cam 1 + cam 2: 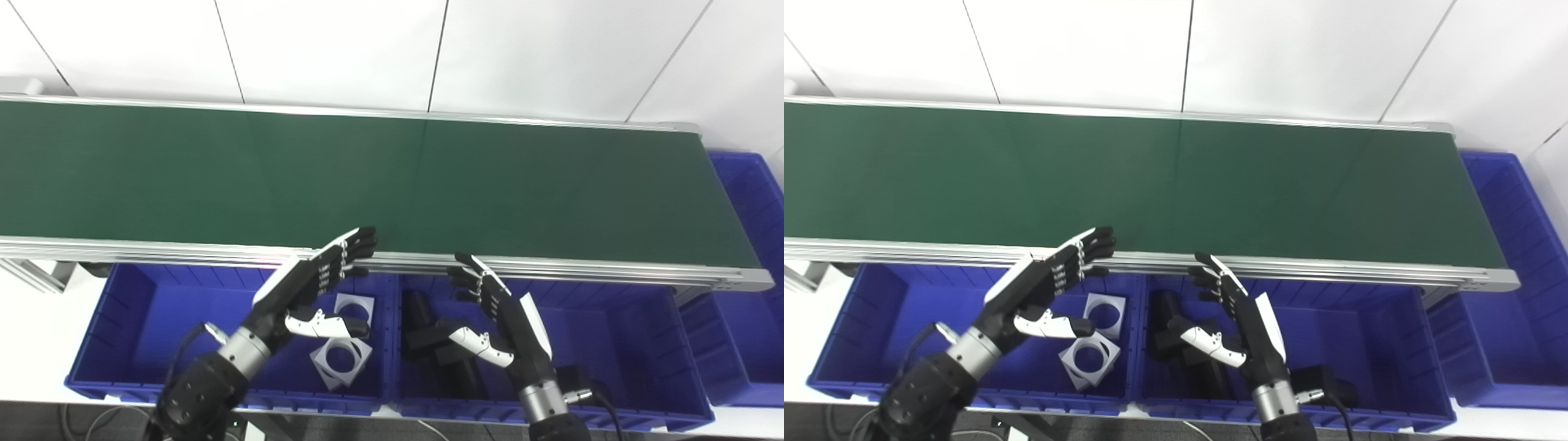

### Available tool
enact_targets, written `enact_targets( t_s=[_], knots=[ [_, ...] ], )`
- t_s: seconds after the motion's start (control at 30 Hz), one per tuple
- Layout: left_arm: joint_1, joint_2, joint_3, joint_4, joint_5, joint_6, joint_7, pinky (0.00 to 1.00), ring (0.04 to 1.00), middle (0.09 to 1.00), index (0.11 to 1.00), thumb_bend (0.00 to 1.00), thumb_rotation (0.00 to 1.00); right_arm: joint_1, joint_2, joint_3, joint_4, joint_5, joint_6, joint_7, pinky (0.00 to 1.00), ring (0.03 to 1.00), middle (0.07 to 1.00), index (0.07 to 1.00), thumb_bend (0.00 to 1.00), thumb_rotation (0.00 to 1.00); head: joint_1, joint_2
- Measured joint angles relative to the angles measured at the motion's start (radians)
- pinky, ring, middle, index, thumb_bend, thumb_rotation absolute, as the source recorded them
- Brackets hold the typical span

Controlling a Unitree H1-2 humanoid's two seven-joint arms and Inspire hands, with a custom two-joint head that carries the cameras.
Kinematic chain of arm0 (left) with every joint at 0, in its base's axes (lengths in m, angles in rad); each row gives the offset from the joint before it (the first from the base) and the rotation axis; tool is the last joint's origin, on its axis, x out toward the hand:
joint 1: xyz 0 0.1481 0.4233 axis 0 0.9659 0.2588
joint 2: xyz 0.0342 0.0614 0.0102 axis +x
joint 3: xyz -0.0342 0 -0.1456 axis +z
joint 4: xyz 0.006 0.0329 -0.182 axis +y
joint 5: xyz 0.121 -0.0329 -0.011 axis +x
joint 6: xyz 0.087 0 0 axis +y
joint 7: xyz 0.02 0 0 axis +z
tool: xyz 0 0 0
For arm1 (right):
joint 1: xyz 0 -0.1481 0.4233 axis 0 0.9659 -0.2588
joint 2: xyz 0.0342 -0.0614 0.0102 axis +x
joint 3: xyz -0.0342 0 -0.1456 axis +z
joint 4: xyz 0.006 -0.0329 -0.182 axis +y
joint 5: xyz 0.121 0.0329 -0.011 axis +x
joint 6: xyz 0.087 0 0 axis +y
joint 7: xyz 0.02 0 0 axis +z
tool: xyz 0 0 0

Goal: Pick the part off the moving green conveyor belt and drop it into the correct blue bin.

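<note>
Two robot hands (pixel 306 288) (pixel 502 306) (empty); three bins (pixel 141 318).

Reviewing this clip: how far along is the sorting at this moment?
Done: white square parts lie in the left blue bin, black parts in the middle bin. In hand: nothing; left hand and right hand are open. Left: the green belt shows no part to pick.

Showing a white paneled wall (pixel 331 49) crossed by thin dark seams, lying evenly lit behind; white floor (pixel 30 331) peeking in at lower left.
</note>
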Motion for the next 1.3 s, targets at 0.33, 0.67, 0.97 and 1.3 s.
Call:
enact_targets(
  t_s=[0.33,0.67,0.97,1.3],
  knots=[
    [0.019,-0.064,-0.006,0.126,-0.017,-0.13,0.04,0.85,0.901,0.923,0.929,1.0,0.44,0.007,0.001,0.005,0.034,0.002,-0.046,-0.004,0.75,0.806,0.826,0.901,0.73,0.51,-0.045,-0.054],
    [0.026,-0.084,0.001,0.249,-0.043,-0.21,0.044,0.88,0.892,0.899,0.915,1.0,0.42,0.016,0.006,0.009,0.062,0.007,-0.068,-0.008,0.75,0.813,0.831,0.9,0.73,0.5,-0.081,-0.085],
    [0.009,-0.085,0.024,0.311,-0.064,-0.248,0.045,0.9,0.897,0.891,0.898,1.0,0.41,0.016,0.012,0.009,0.082,0.001,-0.103,-0.016,0.75,0.816,0.84,0.902,0.73,0.53,-0.078,-0.101],
    [0.008,-0.085,0.047,0.344,-0.068,-0.272,0.047,0.89,0.906,0.904,0.892,1.0,0.41,0.015,0.014,0.006,0.098,0.005,-0.121,-0.017,0.77,0.824,0.853,0.915,0.72,0.56,-0.075,-0.123]
  ],
)
